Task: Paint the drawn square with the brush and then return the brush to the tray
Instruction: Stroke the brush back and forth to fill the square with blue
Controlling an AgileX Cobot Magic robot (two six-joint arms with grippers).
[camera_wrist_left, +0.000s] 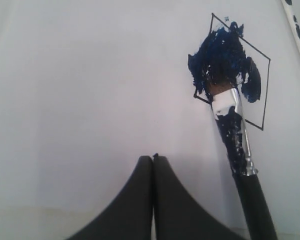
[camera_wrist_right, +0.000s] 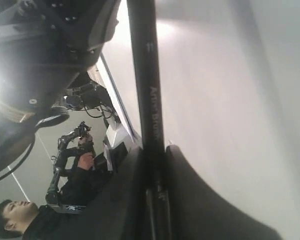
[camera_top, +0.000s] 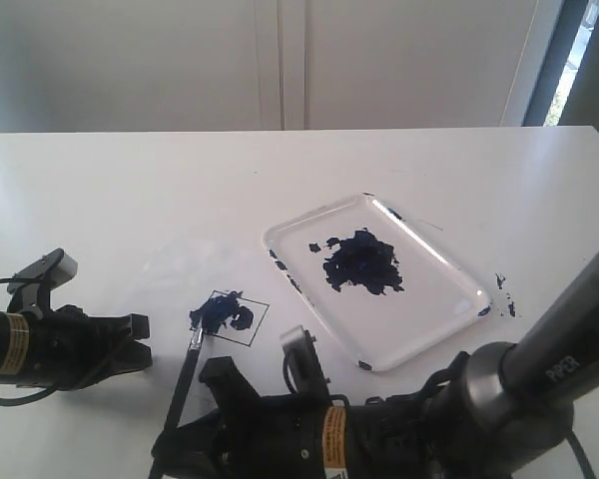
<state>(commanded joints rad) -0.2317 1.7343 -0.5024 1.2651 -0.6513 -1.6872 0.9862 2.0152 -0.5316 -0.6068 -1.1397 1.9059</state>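
The table [camera_top: 130, 200] is viewed from above on the robot's side by the exterior camera, facing the wall [camera_top: 130, 60]. The square [camera_top: 230, 317] and brush [camera_top: 185, 374] are shared with the left wrist camera, set near above them. The right wrist camera is aimed very closely along the brush handle.

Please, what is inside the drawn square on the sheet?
Inside the drawn square there is a dark blue paint smear over part of it, with the tip of the brush resting on it. The rest is bare white. What lies beneath the bristles is covered.
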